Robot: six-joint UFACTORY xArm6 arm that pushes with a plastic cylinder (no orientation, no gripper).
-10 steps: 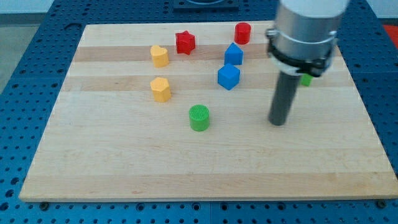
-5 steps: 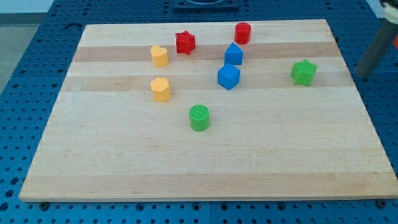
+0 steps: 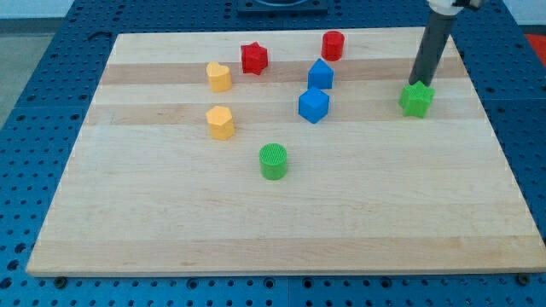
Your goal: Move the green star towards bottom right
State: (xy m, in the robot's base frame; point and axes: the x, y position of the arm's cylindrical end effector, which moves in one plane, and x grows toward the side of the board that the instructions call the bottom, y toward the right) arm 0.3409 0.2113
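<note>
The green star (image 3: 416, 99) lies at the right of the wooden board (image 3: 281, 222), in its upper half. My tip (image 3: 419, 83) stands right at the star's top edge, touching it or nearly so. The dark rod rises from there to the view's top right.
A green cylinder (image 3: 274, 161) stands near the middle. A blue cube and a blue triangular block lie left of the star. A red cylinder (image 3: 333, 44) and a red star (image 3: 253, 58) are near the top. Two yellow blocks (image 3: 219, 77) (image 3: 220, 123) lie at the left.
The rod moved from below the green star, out past the board's right edge, then back in to the star's top edge. The blocks have not moved.
</note>
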